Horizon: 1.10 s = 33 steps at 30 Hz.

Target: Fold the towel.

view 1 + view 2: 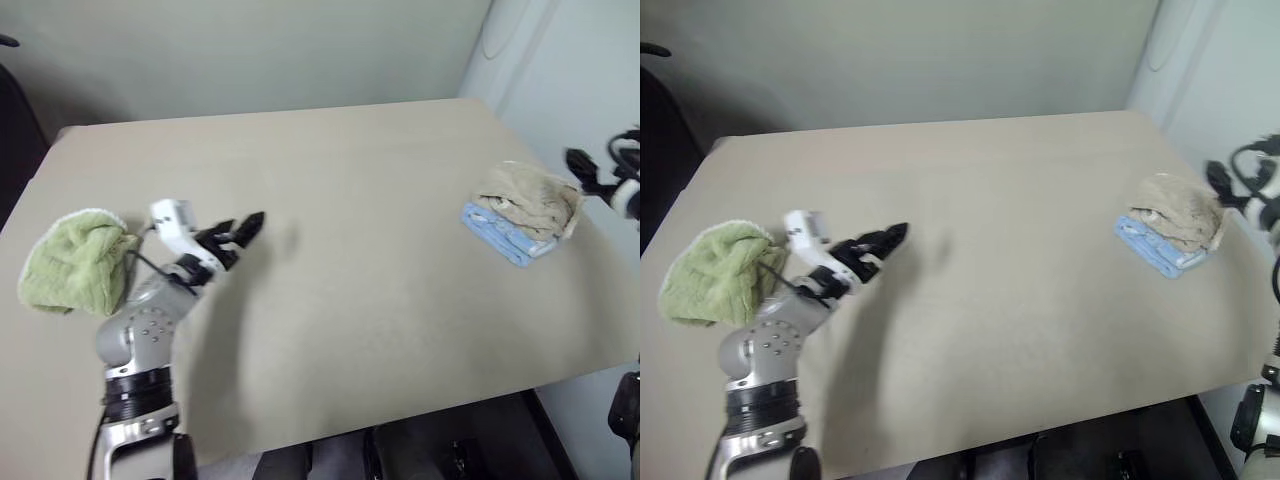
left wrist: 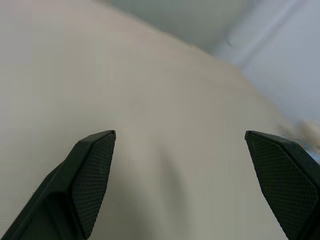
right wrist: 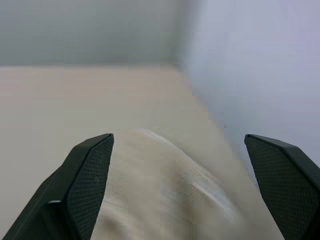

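Our two head cams look forward and down over the desk (image 1: 330, 300), sharing nearly the whole top. Each wrist cam sits low, looking along its hand's fingers: left across bare desk, right close over the beige towel (image 3: 165, 190).

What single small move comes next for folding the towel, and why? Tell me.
Probably bring the left end effector to the green towel and pinch an edge. The towel lies bunched near the table's left edge, and that end effector is open, empty and the nearer one to it.
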Each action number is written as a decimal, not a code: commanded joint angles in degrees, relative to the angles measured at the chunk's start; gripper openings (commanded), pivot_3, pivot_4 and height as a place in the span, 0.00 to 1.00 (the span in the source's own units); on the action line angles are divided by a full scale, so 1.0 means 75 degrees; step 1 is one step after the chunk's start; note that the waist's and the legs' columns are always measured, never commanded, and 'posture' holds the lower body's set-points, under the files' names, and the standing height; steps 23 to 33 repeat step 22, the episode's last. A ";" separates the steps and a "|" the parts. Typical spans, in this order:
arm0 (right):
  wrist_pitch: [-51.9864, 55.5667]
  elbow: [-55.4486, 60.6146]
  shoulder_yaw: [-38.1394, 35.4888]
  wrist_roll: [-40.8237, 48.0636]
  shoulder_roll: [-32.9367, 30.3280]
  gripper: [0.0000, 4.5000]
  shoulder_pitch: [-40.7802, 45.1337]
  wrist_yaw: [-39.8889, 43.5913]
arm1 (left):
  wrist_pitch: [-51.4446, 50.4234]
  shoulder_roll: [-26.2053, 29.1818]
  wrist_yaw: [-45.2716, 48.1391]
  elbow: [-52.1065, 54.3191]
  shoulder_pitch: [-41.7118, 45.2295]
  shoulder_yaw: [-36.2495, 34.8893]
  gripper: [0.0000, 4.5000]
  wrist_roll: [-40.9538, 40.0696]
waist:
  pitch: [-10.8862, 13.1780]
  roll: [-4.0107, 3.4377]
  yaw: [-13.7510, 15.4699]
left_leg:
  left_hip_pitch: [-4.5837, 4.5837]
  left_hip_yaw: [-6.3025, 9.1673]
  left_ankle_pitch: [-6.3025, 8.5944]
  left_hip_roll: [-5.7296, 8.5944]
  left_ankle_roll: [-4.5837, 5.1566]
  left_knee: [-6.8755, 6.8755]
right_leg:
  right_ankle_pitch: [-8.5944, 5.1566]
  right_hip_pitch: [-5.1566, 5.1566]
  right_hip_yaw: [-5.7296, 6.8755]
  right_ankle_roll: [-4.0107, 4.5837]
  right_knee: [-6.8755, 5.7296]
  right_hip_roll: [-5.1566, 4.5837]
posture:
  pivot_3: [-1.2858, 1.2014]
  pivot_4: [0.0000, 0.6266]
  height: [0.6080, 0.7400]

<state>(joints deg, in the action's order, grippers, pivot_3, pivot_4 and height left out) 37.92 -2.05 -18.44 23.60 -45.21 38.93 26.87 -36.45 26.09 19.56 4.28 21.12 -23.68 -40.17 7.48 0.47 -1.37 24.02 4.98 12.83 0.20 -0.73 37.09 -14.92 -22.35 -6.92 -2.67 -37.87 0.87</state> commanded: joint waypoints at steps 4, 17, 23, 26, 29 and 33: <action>-0.0651 0.0931 0.2093 -0.0148 0.1023 0.99 -0.0034 0.1298 | 0.1272 0.0975 0.0698 0.0691 -0.1021 -0.0200 1.00 0.1022 | -0.0001 0.0002 0.0006 | 0.0001 0.0006 0.0004 0.0002 0.0004 0.0006 | -0.0001 0.0005 0.0006 -0.0002 0.0010 -0.0005 | 0.52 0.24 1.00; -0.2362 -0.0492 0.3431 -0.1528 0.2653 0.99 -0.0472 0.1174 | 0.1162 0.0649 0.0589 0.2322 -0.2593 0.0041 1.00 0.1087 | -0.0003 0.0006 0.0173 | 0.0010 0.0053 0.0011 0.0006 -0.0001 0.0007 | 0.0009 0.0024 0.0065 0.0025 0.0030 -0.0019 | 0.52 0.24 1.00; -0.2235 -0.0196 0.3351 -0.1504 0.2577 0.99 -0.0841 0.1385 | 0.0885 0.0509 0.0503 0.2659 -0.2816 0.0234 1.00 0.0976 | -0.0003 0.0006 0.0171 | 0.0009 0.0054 0.0016 -0.0001 -0.0018 0.0002 | -0.0002 0.0018 0.0071 0.0045 0.0012 -0.0015 | 0.52 0.24 1.00; -0.2235 -0.0196 0.3351 -0.1504 0.2577 0.99 -0.0841 0.1385 | 0.0885 0.0509 0.0503 0.2659 -0.2816 0.0234 1.00 0.0976 | -0.0003 0.0006 0.0171 | 0.0009 0.0054 0.0016 -0.0001 -0.0018 0.0002 | -0.0002 0.0018 0.0071 0.0045 0.0012 -0.0015 | 0.52 0.24 1.00; -0.2235 -0.0196 0.3351 -0.1504 0.2577 0.99 -0.0841 0.1385 | 0.0885 0.0509 0.0503 0.2659 -0.2816 0.0234 1.00 0.0976 | -0.0003 0.0006 0.0171 | 0.0009 0.0054 0.0016 -0.0001 -0.0018 0.0002 | -0.0002 0.0018 0.0071 0.0045 0.0012 -0.0015 | 0.52 0.24 1.00; -0.2235 -0.0196 0.3351 -0.1504 0.2577 0.99 -0.0841 0.1385 | 0.0885 0.0509 0.0503 0.2659 -0.2816 0.0234 1.00 0.0976 | -0.0003 0.0006 0.0171 | 0.0009 0.0054 0.0016 -0.0001 -0.0018 0.0002 | -0.0002 0.0018 0.0071 0.0045 0.0012 -0.0015 | 0.52 0.24 1.00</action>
